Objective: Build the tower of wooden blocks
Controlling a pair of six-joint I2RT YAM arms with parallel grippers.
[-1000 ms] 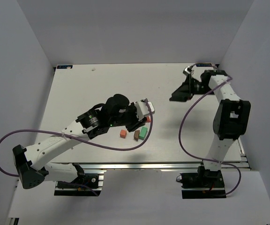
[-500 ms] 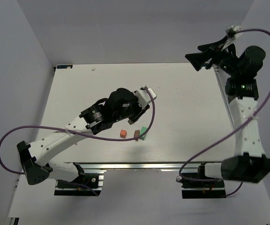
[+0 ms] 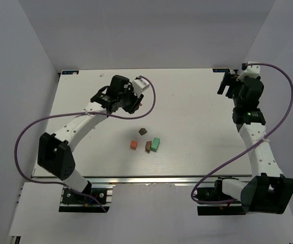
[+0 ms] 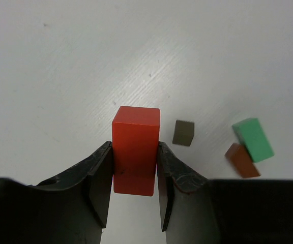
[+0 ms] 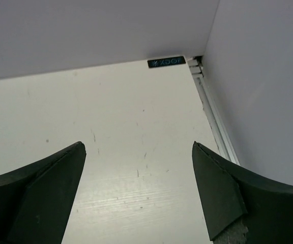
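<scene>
Left wrist | red block (image 4: 135,133) clamped between left end effector (image 4: 134,161) fingers | right end effector (image 5: 138,150) spread wide, released

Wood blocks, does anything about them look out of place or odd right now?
Nothing is damaged, but no tower stands yet. The orange cube, a brown piece and the mint-green slab beside a second brown piece lie loose on the table. The red block is clamped in the left gripper, away from them.
</scene>
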